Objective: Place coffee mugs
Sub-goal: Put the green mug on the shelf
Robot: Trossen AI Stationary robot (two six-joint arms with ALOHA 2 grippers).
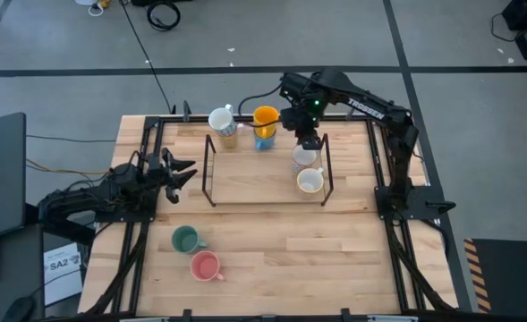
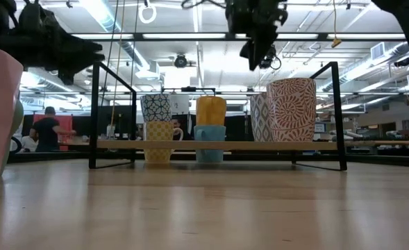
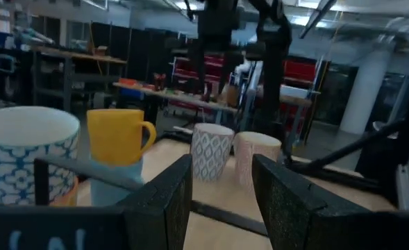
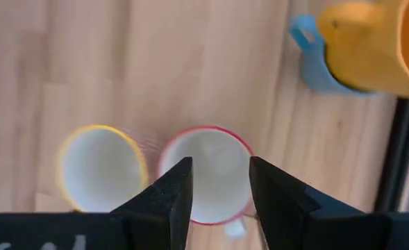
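Note:
Orange mug (image 1: 265, 116) sits stacked on the blue mug (image 4: 314, 59) by the rack's far side. Beside it a white patterned mug (image 1: 223, 121) stands on another patterned mug (image 2: 159, 142). Two white mugs (image 1: 305, 158) (image 1: 310, 181) stand upright side by side at the rack's right end. Green mug (image 1: 186, 239) and pink mug (image 1: 206, 266) stand upright on the near table. My right gripper (image 1: 308, 139) (image 4: 218, 191) hangs open above the farther white mug (image 4: 204, 184), clear of its rim. My left gripper (image 1: 178, 170) (image 3: 221, 201) is open, left of the rack.
A black wire rack (image 1: 208, 170) stands mid-table, its uprights (image 2: 337, 111) flanking the mugs. Bare wood lies right of the green and pink mugs. Cables and arm bases run along both table sides. A person (image 2: 48, 128) is far off in the room behind.

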